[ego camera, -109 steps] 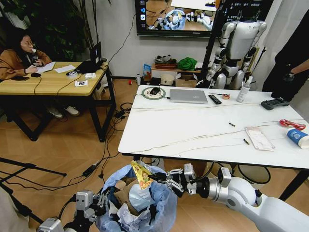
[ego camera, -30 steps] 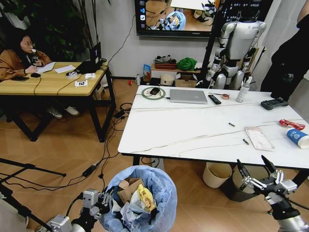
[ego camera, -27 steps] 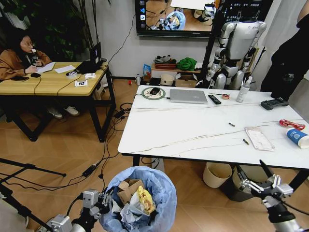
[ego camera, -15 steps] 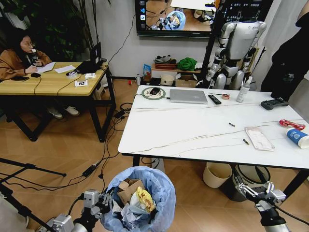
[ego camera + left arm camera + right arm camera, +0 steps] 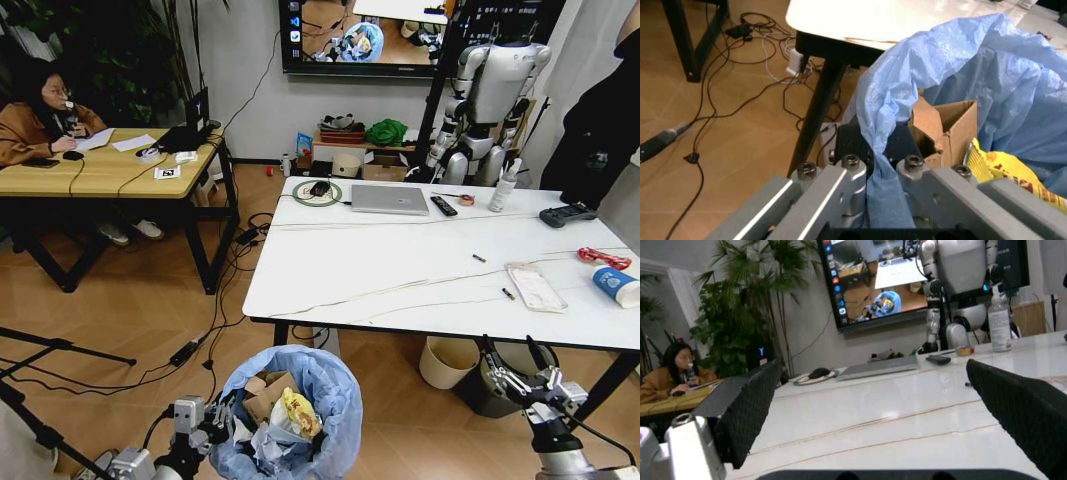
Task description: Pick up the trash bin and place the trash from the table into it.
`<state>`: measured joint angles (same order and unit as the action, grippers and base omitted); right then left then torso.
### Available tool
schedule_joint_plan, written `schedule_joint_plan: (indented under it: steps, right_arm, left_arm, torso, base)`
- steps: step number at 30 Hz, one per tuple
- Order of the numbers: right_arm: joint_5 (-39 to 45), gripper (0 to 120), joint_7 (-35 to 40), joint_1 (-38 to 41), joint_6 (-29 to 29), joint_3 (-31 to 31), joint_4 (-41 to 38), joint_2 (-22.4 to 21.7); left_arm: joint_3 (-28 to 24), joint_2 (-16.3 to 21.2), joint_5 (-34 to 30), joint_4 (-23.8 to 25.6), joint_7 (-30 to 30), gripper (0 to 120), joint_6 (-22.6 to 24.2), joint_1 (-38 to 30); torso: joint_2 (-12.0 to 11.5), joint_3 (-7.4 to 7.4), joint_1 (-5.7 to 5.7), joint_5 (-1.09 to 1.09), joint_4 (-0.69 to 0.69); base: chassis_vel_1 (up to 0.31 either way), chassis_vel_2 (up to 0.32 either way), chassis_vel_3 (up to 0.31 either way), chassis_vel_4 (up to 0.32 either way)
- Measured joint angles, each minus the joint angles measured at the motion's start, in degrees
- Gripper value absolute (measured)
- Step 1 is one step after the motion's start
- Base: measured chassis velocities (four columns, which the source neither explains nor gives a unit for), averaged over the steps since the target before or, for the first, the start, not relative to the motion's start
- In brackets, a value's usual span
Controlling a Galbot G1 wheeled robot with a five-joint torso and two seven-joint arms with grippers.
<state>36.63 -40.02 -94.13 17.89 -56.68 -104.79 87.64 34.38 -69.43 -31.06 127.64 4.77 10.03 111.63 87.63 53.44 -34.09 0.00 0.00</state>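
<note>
The trash bin (image 5: pixel 335 400), lined with a crinkled light-blue bag, hangs low in front of the table (image 5: pixel 380 262). My left gripper (image 5: pixel 215 425) is shut on its rim; the left wrist view shows the fingers (image 5: pixel 853 145) clamping the bag's edge (image 5: pixel 890 107). Inside lie a brown cardboard box (image 5: pixel 262 395), a yellow snack wrapper (image 5: pixel 300 412) and white tissues. My right gripper (image 5: pixel 520 372) hangs open and empty in front of the table's front right edge, just above tabletop height. On the table's right end lie a flat clear packet (image 5: pixel 537 286), a red wrapper (image 5: pixel 604 258) and a blue-white cup (image 5: pixel 617 285).
A laptop (image 5: pixel 391 199), remote (image 5: pixel 444 205), bottle (image 5: pixel 505 187) and controller (image 5: pixel 568 214) sit at the table's far side. A cream bin (image 5: pixel 450 360) and a dark-rimmed bin (image 5: pixel 500 385) stand under the table. A wooden desk (image 5: pixel 100 170) and floor cables (image 5: pixel 225 300) lie to the left.
The right gripper, which held the yellow wrapper over the bin earlier, has let it drop inside, swung right and sunk a little, staying above tabletop height. The left gripper still holds the bin.
</note>
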Motion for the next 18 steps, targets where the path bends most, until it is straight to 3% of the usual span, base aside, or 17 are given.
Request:
schedule_joint_plan:
  steps: [18]
  right_arm:
    - [0.2, 100, -0.3, 0.7, 0.0, 0.0, 0.3, 1.0]
  left_arm:
    - [-0.7, 0.0, 0.2, -0.7, 0.0, 0, 0.0, -0.5]
  torso:
    - [0.0, 0.0, 0.0, -0.01, 0.0]
  base:
    - [-0.057, -0.06, 0.054, 0.064]
